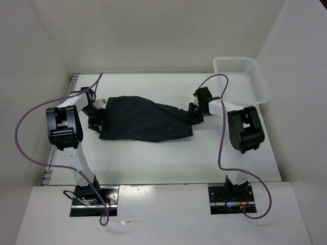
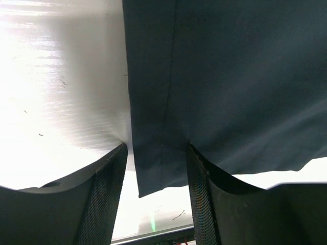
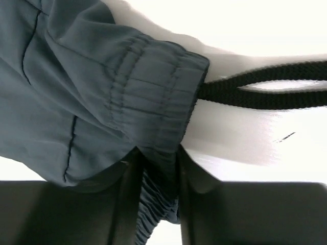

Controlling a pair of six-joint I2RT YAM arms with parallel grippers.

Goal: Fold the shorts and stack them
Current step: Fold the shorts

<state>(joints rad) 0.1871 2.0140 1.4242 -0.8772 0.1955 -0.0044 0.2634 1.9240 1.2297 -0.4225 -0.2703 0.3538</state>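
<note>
While the shorts (image 1: pixel 145 120) lie folded in half lengthwise on the table (image 1: pixel 153 158), nothing stacked yet, my right claw (image 3: pixel 156 163) pinches the waistband (image 3: pixel 153 97) and my left claw (image 2: pixel 156 153) sits open over a hem (image 2: pixel 158 173).

A white lattice basket (image 1: pixel 259 81) is set at the table's (image 1: pixel 153 163) far right corner. The table is enclosed by pale walls (image 1: pixel 153 30).

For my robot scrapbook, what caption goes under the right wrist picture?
Right gripper pinching the dark shorts by the stretchy waistband, black drawstring loop lying on the white table.
</note>
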